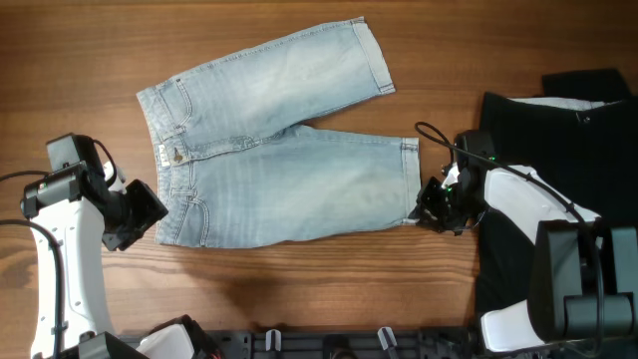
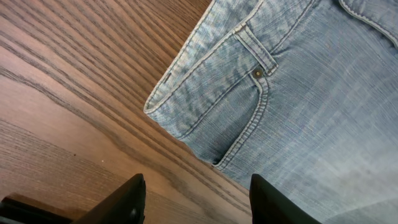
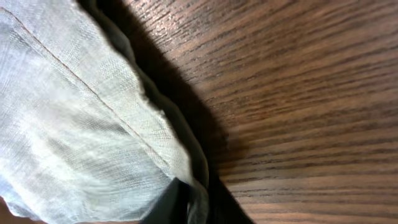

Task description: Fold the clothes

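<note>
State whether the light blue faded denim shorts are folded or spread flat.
Spread flat: the light blue faded denim shorts show both legs splayed apart and the whole waistband.

Faded pale-blue denim for the shorts (image 1: 279,150): matt cotton twill, finely ribbed, worn lighter along the creases. Raised double stitching in pale thread round pocket and waistband. Small metal rivet (image 2: 257,73) at the pocket corner, dull brassy sheen. Paler, plainer weave on the hem filling the left of the right wrist view. Brown wood-grain counter (image 1: 80,60), smooth, low satin sheen, dark streaks along the grain. Black cloth (image 1: 598,90) at the right edge of the frame, matt, without shine. White arm covers (image 1: 65,259), smooth plastic, slightly glossy. Left end effector (image 2: 196,202), matt black, hard-looking.
</note>
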{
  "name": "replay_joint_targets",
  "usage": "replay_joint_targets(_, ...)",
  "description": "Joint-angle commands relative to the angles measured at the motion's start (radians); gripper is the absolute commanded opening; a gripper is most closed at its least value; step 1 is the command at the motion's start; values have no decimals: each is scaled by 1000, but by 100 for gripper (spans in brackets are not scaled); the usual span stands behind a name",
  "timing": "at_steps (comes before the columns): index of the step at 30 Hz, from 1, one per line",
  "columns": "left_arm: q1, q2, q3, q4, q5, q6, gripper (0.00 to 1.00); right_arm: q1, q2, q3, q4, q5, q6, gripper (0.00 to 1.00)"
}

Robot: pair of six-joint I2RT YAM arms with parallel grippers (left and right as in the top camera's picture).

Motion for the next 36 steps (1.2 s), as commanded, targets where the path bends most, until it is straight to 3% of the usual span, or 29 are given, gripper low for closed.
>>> replay_joint_targets(1, 6, -5, -7, 3, 2, -5, 54, 5, 3, 22, -30, -1, -17, 11)
replay_joint_targets(6, 6, -5, -8, 15, 2, -5, 55, 5, -66, 130, -145, -1, -102, 9)
replay_joint_targets(7, 6, -5, -10, 24, 2, -5, 64, 5, -87, 143, -151, -1, -109, 10)
replay_joint_targets(10, 6, -5, -72, 74, 2, -71, 67, 5, -105, 146, -138, -1, -114, 12)
replay_joint_targets(17, 6, 23, -317, 322, -9, -243, 65, 5, -105, 146, -136, -1, -118, 12)
replay_joint_targets(21, 6, 77, -353, 438, -6, -245, 62, 5, -105, 146, -129, -1, -118, 12)
replay_joint_targets(23, 6, 108, -353, 482, 11, -245, 56, 5, -105, 146, -127, -1, -118, 12)
replay_joint_targets(26, 5, 163, -354, 523, 24, -244, 39, 5, -105, 146, -126, -1, -117, 12)
replay_joint_targets(29, 6, 197, -353, 490, 24, -239, 4, 5, -105, 146, -126, 12, -117, 12)
replay_joint_targets(32, 9, 180, -332, 426, 11, -210, 4, 5, -107, 157, -134, 47, -169, 12)
replay_joint_targets(36, 34, 87, -204, 225, -18, -210, 4, 5, -113, 276, -290, 142, -198, 12)
